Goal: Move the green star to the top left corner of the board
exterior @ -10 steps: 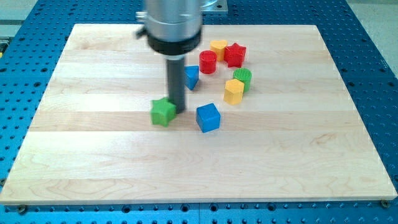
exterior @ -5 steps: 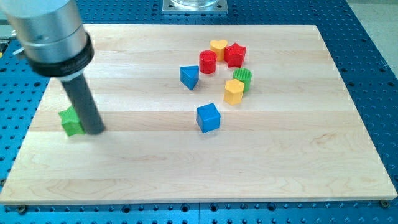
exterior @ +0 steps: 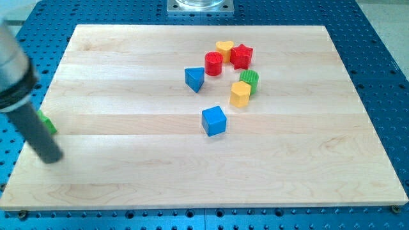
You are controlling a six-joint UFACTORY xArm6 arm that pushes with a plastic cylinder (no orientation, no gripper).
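- Our tool is a plain dark rod with no jaws, so apart or together does not apply; it holds nothing and can only push. My tip (exterior: 51, 158) rests on the board near the view's left edge, toward the view's bottom.
- The green star (exterior: 46, 121) sits at the view's left edge of the board, about mid-height, mostly hidden behind the rod. Only a green sliver shows, so we cannot make out its shape or whether the rod touches it.
- Judgement: the star lies well short of the top left corner and very close to the edge. We would bring my tip round to the star's side facing the view's bottom, slightly outboard, and push toward the view's top along the edge.
- Risk, as we judge it: any further leftward shove could tip the star off the board onto the bench. Short, centred pushes should keep it from spinning off line.
- The board (exterior: 128, 64) is pale planked wood with a smooth, low-sheen grain; blocks likely slide easily on it.
- The bench (exterior: 383, 57) is blue metal, perforated with a regular hole grid.
- The other blocks look like matte, hard-edged solids, clustered well apart from the star: blue cube (exterior: 214, 120), blue triangular block (exterior: 195, 78), red cylinder (exterior: 213, 63), yellow heart (exterior: 224, 48), red star (exterior: 242, 55), green cylinder (exterior: 250, 80), and a yellow block (exterior: 239, 94) touching it.
- None of them stands in the path to the corner.
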